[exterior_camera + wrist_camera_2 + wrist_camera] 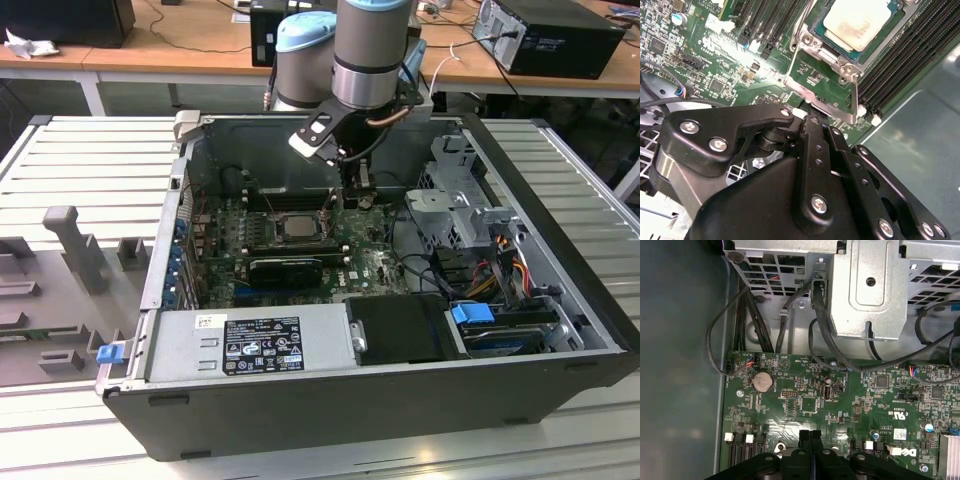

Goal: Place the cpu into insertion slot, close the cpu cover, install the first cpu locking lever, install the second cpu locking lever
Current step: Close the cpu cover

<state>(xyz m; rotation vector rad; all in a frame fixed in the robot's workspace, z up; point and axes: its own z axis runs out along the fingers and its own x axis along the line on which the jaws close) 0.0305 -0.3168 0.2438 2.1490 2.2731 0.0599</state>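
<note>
The tool (pixel 810 434) was closed, its two black fingers (pixel 803 440) pressed together with nothing visible between them. In the exterior view it hung from the arm (pixel 372 50) inside the open computer case (pixel 560 210), low over the motherboard (pixel 805 400) and just beside the insertion slot (pixel 270 228) on the exterior view's right.

The cpu (pixel 856 22) already sat in the slot, its pale metal face up and uncovered. In the second wrist view the tool's tip was just beside the cpu cover (pixel 799 55), whose bright metal frame stood between the tip and the cpu. Green board showed through its cut-out, so it looked swung off the chip. I could not tell whether the tip touched it.

Black memory slots (pixel 900 55) ran along the far side of the socket. Beyond the tool lay a coin battery (pixel 762 382), looping black cables (pixel 715 350) and a grey drive cage (pixel 865 290). The power supply (pixel 250 340) filled the case's near edge, and the case rested on a ribbed counter (pixel 80 150).
</note>
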